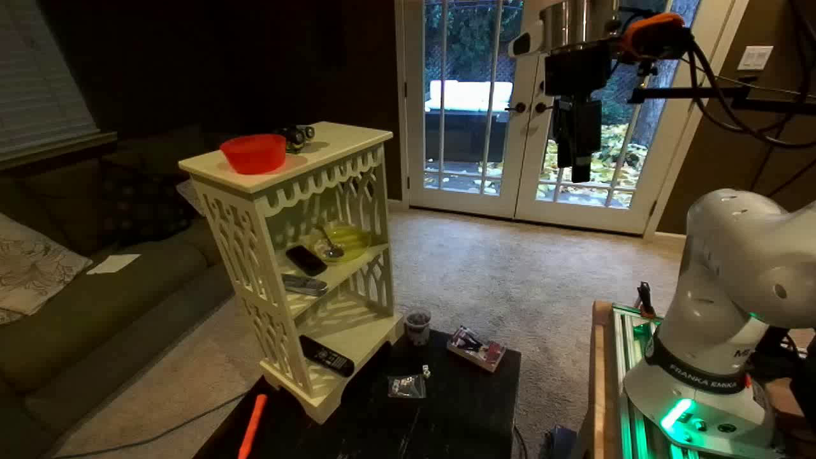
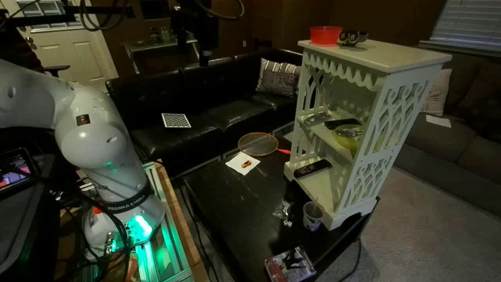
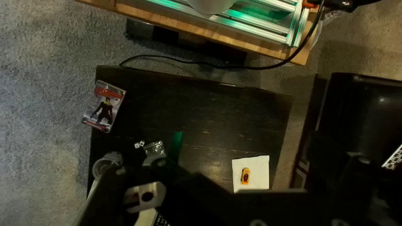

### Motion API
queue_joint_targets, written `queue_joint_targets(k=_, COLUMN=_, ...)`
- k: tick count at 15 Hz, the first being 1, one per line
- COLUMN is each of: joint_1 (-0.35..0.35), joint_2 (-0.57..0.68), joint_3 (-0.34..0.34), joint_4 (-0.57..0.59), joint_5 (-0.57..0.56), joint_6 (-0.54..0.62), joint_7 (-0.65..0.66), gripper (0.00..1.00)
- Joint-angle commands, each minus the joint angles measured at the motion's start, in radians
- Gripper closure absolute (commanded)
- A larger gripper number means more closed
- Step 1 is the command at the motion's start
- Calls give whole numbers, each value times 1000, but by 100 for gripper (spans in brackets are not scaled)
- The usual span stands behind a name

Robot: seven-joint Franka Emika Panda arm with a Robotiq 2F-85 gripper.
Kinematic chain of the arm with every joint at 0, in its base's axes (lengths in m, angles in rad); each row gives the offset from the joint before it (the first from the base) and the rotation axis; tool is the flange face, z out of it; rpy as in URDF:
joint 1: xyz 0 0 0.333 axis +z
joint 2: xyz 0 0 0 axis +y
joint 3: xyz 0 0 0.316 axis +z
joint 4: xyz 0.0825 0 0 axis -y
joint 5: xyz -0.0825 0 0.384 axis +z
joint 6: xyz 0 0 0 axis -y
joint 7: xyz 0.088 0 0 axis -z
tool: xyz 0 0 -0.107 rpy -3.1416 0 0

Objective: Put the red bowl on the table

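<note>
The red bowl [image 1: 255,155] sits upright on the top of the cream-white shelf unit [image 1: 347,136], near one end. It also shows in an exterior view [image 2: 325,36] and is out of view in the wrist view. The low black table [image 1: 459,408] carries the shelf unit; its bare top shows in an exterior view [image 2: 235,199] and in the wrist view [image 3: 194,110]. My gripper [image 1: 572,169] hangs high, pointing down, well apart from the bowl; it also shows in an exterior view [image 2: 193,55]. In the wrist view the fingers [image 3: 251,147] are wide apart with nothing between them.
A dark toy vehicle [image 1: 299,135] stands beside the bowl. On the table are a plastic cup [image 2: 313,215], a small clear bag [image 1: 407,386], a DVD case [image 3: 104,106], a white napkin [image 3: 259,172] with a toy car, and a racket [image 2: 258,144]. The shelves hold remotes and a yellow-green bowl [image 1: 350,242].
</note>
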Motion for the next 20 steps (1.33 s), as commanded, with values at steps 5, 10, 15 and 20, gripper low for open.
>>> queue_joint_targets(k=5, joint_1=0, joint_2=11, joint_3=6, joint_4=9, joint_5=-5, joint_6=26, joint_7=-12, gripper=0)
queue_joint_targets(k=10, joint_1=27, joint_2=154, joint_3=39, joint_4=102, joint_5=-91, joint_6=296, joint_7=-99, gripper=0)
queue_joint_targets(k=15, joint_1=31, joint_2=386, joint_3=83, joint_4=342, joint_5=-235, joint_6=484, joint_7=-179, gripper=0)
queue_joint_targets(k=20, joint_1=40, joint_2=609, joint_3=130, joint_4=633, joint_5=-343, joint_6=592, joint_7=-271, gripper=0)
